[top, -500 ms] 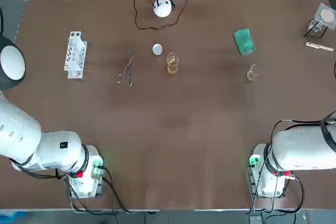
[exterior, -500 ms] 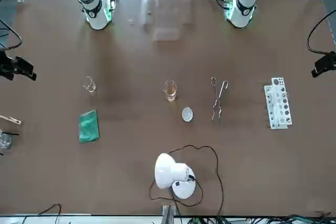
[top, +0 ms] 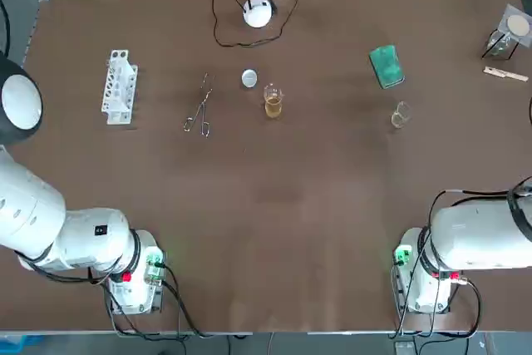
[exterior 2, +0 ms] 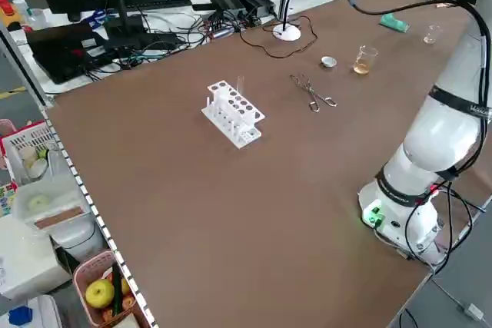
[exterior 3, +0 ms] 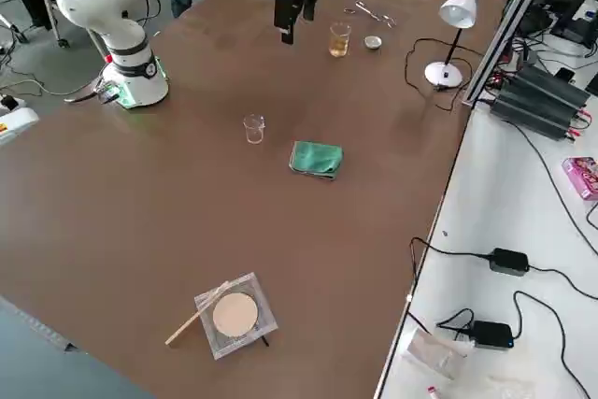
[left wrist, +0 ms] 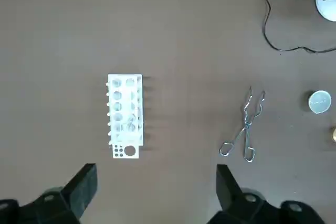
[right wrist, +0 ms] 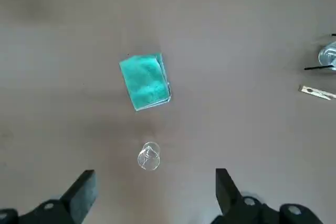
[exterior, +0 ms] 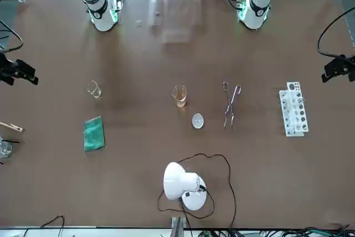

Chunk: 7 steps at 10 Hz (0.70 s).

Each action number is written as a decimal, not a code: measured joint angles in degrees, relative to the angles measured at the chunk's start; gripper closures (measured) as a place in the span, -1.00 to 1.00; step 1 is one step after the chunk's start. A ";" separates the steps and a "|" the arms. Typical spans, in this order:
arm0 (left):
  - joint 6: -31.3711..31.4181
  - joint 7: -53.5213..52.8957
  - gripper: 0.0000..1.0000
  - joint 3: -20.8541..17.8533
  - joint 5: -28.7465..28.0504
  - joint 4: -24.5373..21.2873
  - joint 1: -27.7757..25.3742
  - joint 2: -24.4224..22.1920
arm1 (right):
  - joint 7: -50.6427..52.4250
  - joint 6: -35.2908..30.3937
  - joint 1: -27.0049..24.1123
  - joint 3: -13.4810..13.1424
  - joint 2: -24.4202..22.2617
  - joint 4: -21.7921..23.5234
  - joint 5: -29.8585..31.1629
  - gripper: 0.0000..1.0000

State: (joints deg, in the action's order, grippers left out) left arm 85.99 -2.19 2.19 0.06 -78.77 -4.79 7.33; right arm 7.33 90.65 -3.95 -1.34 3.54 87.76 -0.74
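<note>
White rack (left wrist: 125, 116) beneath left claw (left wrist: 155, 176) (fingers (left wrist: 81, 186) apart)

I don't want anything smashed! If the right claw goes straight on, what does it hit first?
The open right claw would probably meet the little glass, or the table right beside it; depth is unclear.

White rounded arms (top: 33, 214), black joint rings, green-lit bases (top: 133, 293) with black cables, black claw fingers (left wrist: 79, 192).

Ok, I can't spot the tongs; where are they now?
In the top view the tongs lie left of centre, between the white test-tube rack and the beaker of amber liquid, apart from both.
</note>
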 joint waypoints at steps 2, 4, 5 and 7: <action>0.22 -3.42 -1.00 -0.45 0.01 -0.03 -0.85 1.48 | 5.17 -0.08 -0.36 -0.13 0.01 0.57 0.00 -1.00; 0.43 -12.83 -1.00 -2.12 1.49 -0.02 -3.27 2.12 | 11.50 -0.10 -0.40 -0.09 0.02 1.03 -0.01 -1.00; 0.43 -17.99 -1.00 -2.67 3.23 0.00 -5.80 2.14 | 14.79 -0.09 -0.42 -0.08 0.02 1.33 -0.26 -1.00; 0.42 -26.42 -1.00 -2.90 4.53 -0.04 -9.34 2.70 | 22.07 0.29 -1.19 -0.11 0.13 2.46 -2.82 -1.00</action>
State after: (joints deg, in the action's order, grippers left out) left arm 86.41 -28.62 -0.71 4.59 -78.81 -14.13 10.02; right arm 29.40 90.94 -5.14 -1.46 3.67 90.21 -3.56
